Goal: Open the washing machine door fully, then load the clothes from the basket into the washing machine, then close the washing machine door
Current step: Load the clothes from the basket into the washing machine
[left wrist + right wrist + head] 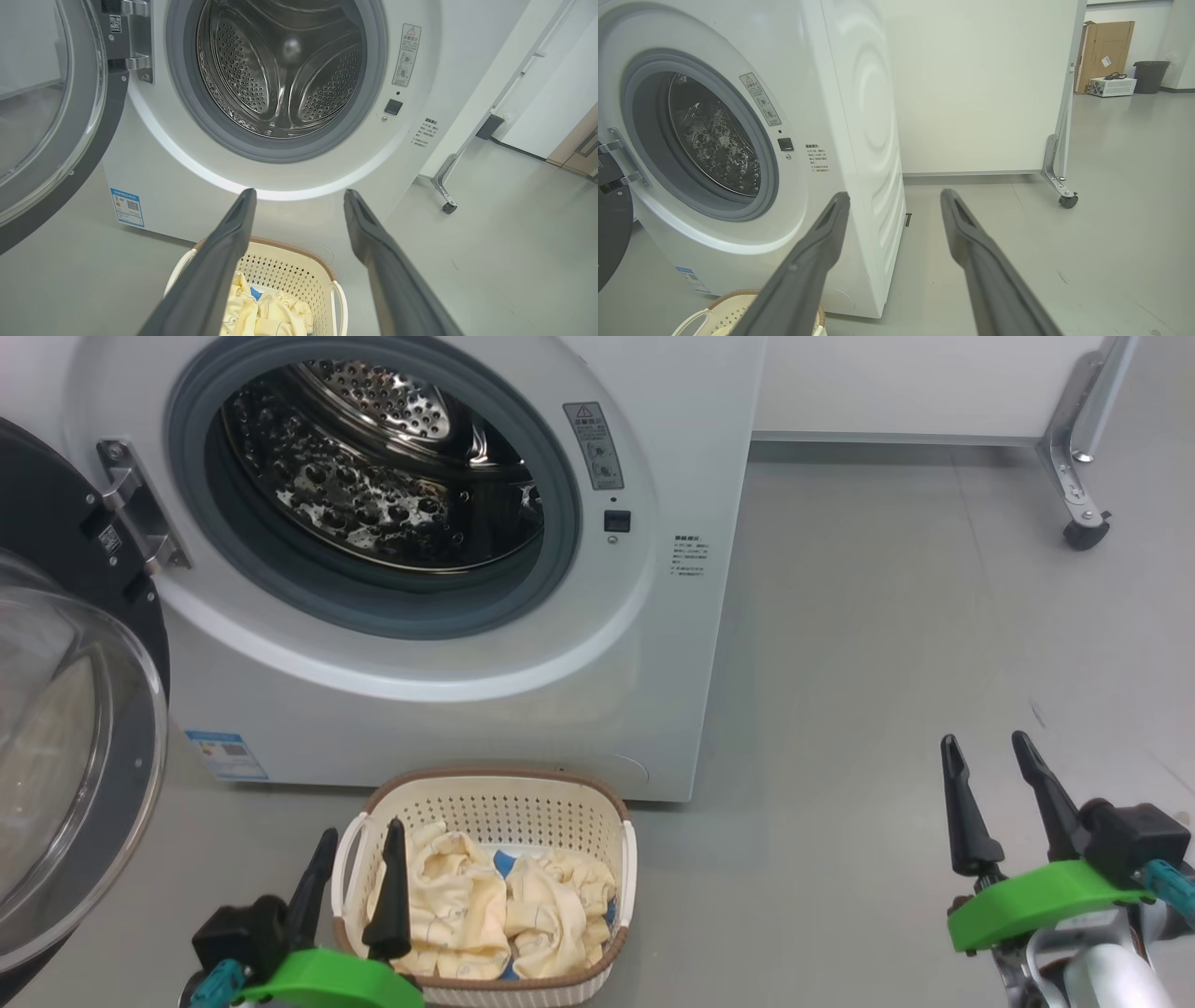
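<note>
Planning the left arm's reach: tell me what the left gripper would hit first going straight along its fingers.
Probably the washing machine: the open left gripper aims at its white front just below the grey seal, passing above the basket. Depth is unclear.

The floor [887, 644] is smooth and pale grey. The washing machine [672, 644] stands on it. The basket [504, 817] stands on the floor just in front of the washing machine, near its lower edge. To the right of the washing machine, a white panel [980, 84] rests on the floor on a metal leg with a black wheel [1086, 534]. Far to the right of the washing machine and well behind the panel, a cardboard box [1106, 53], a white device [1111, 86] and a dark bin [1150, 76] stand on the floor.
</note>
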You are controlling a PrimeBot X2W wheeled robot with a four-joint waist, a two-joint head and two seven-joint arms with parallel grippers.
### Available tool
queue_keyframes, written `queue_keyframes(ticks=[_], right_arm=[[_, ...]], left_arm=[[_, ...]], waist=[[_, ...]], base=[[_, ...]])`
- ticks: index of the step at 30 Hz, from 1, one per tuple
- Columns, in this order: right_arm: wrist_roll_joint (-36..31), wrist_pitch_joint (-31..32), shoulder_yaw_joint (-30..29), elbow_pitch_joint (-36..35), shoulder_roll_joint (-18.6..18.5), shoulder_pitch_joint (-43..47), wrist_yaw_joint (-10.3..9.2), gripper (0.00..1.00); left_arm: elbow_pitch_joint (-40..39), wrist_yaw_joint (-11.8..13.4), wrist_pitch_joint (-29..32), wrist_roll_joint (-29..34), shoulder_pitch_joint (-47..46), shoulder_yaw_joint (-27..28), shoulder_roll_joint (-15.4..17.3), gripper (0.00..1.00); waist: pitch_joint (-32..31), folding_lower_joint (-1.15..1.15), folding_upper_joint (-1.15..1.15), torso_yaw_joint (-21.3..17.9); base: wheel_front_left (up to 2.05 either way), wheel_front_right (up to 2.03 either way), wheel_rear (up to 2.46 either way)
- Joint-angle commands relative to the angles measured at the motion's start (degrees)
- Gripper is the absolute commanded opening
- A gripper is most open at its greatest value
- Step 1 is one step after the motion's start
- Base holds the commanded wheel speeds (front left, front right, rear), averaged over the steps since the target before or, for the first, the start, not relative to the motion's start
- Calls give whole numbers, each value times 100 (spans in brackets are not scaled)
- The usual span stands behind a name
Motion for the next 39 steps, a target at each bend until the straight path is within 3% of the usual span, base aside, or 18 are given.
queue_keyframes(ticks=[1,26,39], right_arm=[[-40,-61,94,-160,-67,-193,0,100],[-56,-61,55,-154,-73,-202,0,100],[-297,-61,-192,41,-86,-591,0,100]], left_arm=[[-144,-2,-81,-31,-249,159,85,100],[-43,-2,-81,-73,-286,95,84,100],[417,-2,-81,-107,-795,61,29,100]], waist=[[4,0,0,-1],[154,0,0,-104],[1270,0,0,-685]], base=[[0,0,0],[0,0,0],[0,0,0]])
